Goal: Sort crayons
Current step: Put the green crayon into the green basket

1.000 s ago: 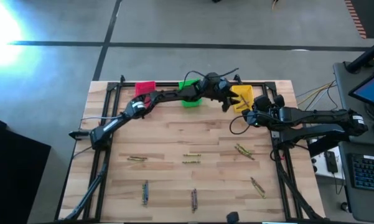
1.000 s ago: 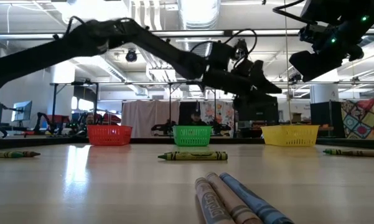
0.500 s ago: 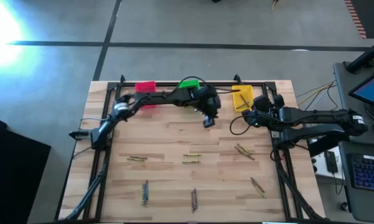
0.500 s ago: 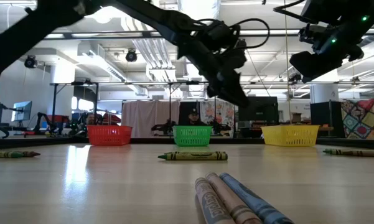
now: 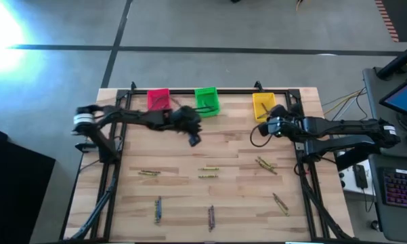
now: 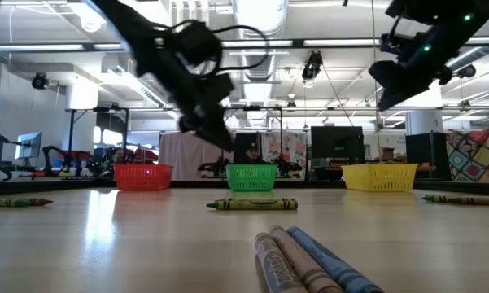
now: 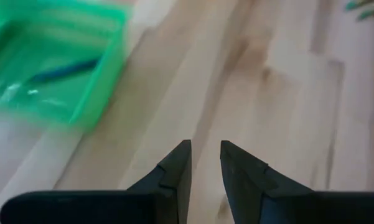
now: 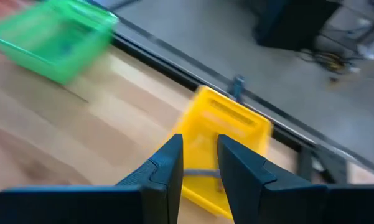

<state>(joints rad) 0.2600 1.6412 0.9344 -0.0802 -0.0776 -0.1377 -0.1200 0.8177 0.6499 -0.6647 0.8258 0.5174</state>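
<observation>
Left claw (image 5: pixel 194 139) was up off the worktop (image 5: pixel 237 163) in front of the green bin (image 5: pixel 206 100), fingers a narrow gap apart, nothing between them in its wrist view. Right claw (image 5: pixel 269 126) hung over the near edge of the yellow bin (image 5: pixel 263 106), fingers also slightly apart and empty. Crayons were loose on the worktop: a yellowish bunch at left (image 5: pixel 149 173), one mid (image 5: pixel 208 173), a pair toward the right (image 5: pixel 265 164), another near the right edge (image 5: pixel 280 202), a bluish-grey bunch (image 5: pixel 158 209) and a brownish one (image 5: pixel 211 216) at the front. Risks as I judged them: bunched sticks touch, so a pinch could take two or flick one rolling; colours are dull and close, so a wrong bin is easy. The pink bin (image 5: pixel 158 99) sat behind the left arm. Cables trailed off the right arm, close to the right-hand pair.
</observation>
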